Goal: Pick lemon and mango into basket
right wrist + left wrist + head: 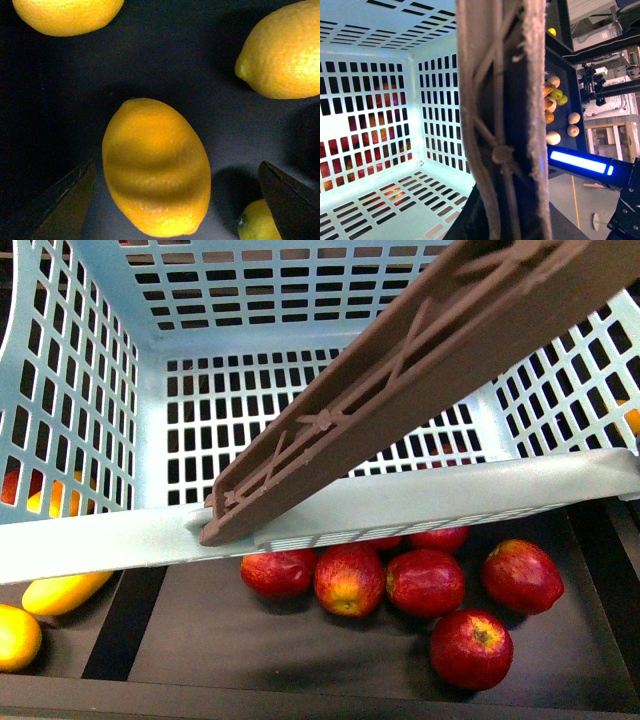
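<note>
The aqua basket (90, 380) fills the front view, held up above a dark shelf, empty inside. Its brown handle (400, 370) slants across it. In the left wrist view the handle (495, 100) runs straight through my left gripper (495, 220), which is shut on it; the basket's slotted wall (370, 100) lies beside it. My right gripper (175, 200) is open low over a dark surface, with a lemon (155, 165) lying between its fingers (65, 200), untouched. An elongated yellow fruit, apparently the mango (62, 592), lies under the basket's left corner.
Several red apples (425, 580) lie on the dark tray (250, 650) below the basket. More lemons (285, 50) surround the right gripper, one (257, 222) right by a finger. A round yellow fruit (15, 637) sits at the left edge. Small fruits (555, 100) show past the handle.
</note>
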Controlling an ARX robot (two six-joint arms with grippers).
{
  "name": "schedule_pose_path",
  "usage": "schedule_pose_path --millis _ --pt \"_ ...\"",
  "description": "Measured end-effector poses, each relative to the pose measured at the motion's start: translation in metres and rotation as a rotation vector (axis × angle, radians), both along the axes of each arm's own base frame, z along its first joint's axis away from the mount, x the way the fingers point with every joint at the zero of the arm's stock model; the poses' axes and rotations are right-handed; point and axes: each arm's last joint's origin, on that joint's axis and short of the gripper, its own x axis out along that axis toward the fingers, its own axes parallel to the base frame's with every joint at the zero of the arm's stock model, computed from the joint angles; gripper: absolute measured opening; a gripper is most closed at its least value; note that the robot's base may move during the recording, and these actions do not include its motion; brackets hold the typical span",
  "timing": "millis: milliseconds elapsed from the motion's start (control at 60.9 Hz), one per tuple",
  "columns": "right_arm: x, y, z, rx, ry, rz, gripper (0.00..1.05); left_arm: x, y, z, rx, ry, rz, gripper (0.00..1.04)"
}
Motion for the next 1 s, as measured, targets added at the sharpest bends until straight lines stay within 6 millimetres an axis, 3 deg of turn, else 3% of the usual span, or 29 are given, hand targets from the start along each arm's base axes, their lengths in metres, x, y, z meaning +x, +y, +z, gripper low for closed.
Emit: schedule_pose_path --millis 509,706,887,1002 --pt "0.026 0.004 -0.020 0.017 0.039 0.025 0.95 0.000 0.000 0.000 0.000 0.000 0.000 0.05" --pt "0.026 0.009 -0.025 0.035 0.051 0.018 0.65 0.000 0.000 0.000 0.000 0.000 0.000 0.05" --pt "0.015 0.013 -0.022 0.052 0.031 0.011 0.64 0.000 0.000 0.000 0.000 0.000 0.000 0.05" --pt "0.003 0.014 -0.005 0.058 -0.016 0.017 0.64 0.000 0.000 0.000 0.000 0.000 0.000 0.05"
